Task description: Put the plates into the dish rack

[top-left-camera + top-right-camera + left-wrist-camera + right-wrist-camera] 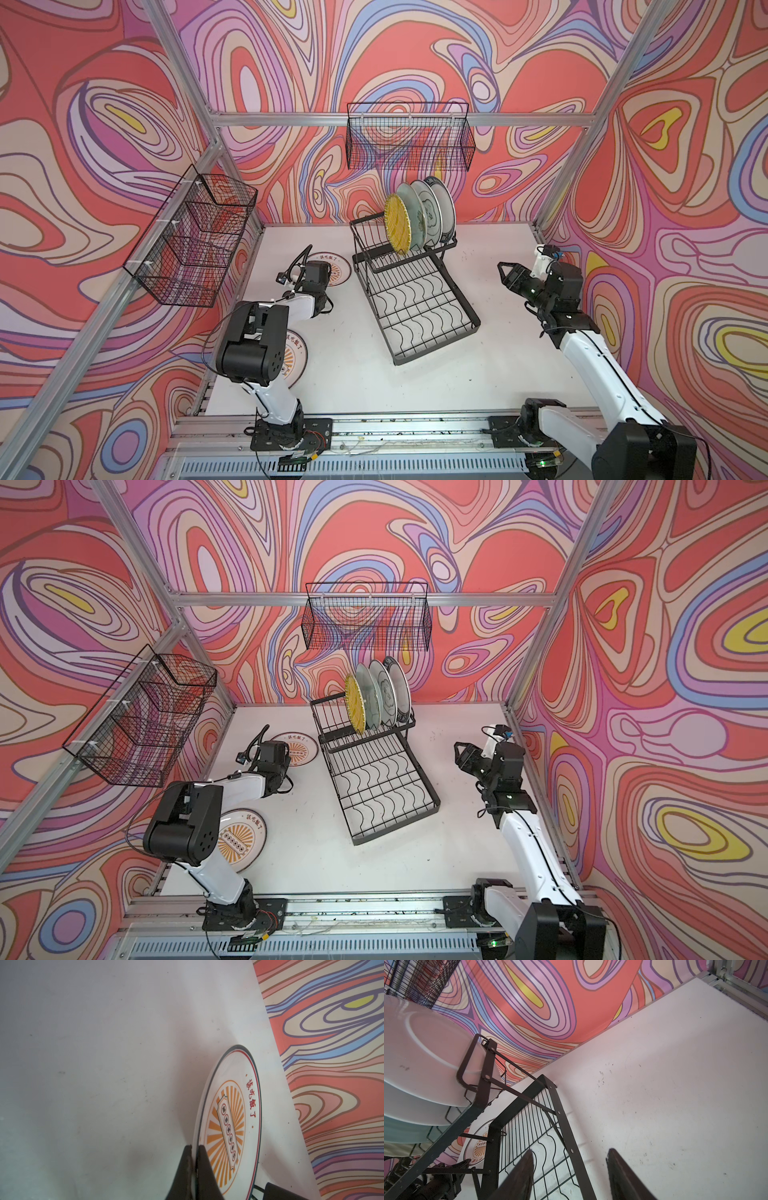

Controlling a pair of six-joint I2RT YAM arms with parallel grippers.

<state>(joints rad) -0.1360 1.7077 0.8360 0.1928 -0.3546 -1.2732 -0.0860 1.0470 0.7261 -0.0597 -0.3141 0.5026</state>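
My left gripper (pixel 195 1148) is shut on the rim of a white plate with an orange sunburst (pixel 228 1122), at the table's far left (pixel 337 266). Whether that plate is off the table I cannot tell. A second sunburst plate (pixel 297 353) lies flat beside the left arm's elbow. The black wire dish rack (pixel 415 299) stands mid-table. In its raised tier stand a yellow plate (pixel 397 224), a pale green one (pixel 409 205), a cloud-outline one (pixel 428 208) and a dark-rimmed one (pixel 444 203). My right gripper (pixel 505 270) hovers open and holds nothing, right of the rack (pixel 571 1153).
Fine-mesh black baskets hang on the left wall (pixel 195 241) and the back wall (pixel 409 137). Aluminium frame posts and patterned walls close in the white table (pixel 478 374). The arms' mounting rail (pixel 395 432) runs along the front edge.
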